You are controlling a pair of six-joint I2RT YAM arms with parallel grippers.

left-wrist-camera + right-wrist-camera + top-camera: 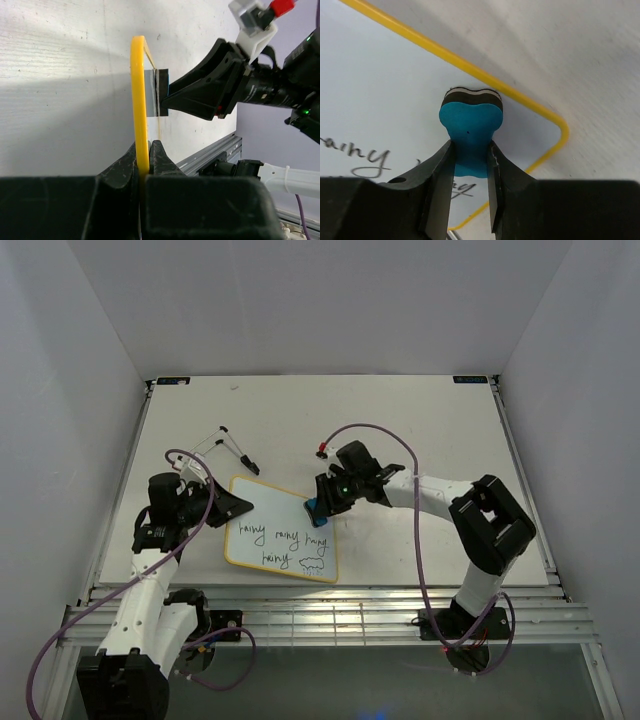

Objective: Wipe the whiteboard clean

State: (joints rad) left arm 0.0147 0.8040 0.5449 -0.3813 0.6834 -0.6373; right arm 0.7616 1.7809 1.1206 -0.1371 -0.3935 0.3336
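The whiteboard (283,530) is held tilted, its left side raised well above the table, yellow-rimmed, with black handwritten words across its near half. My left gripper (236,505) is shut on its left rim; in the left wrist view the yellow rim (139,100) runs edge-on between that gripper's (144,160) closed jaws. My right gripper (325,502) is shut on a blue eraser (316,510) at the board's right far corner. In the right wrist view the eraser (471,120) sits pinched between the fingers (470,150), its felt end down on the whiteboard (380,100) near the rounded corner, just beyond the last word.
A thin black-and-white hinged object (232,448) lies on the table beyond the board's left end. A metal rail (320,610) runs along the table's near edge. White walls close in on the left, right and back.
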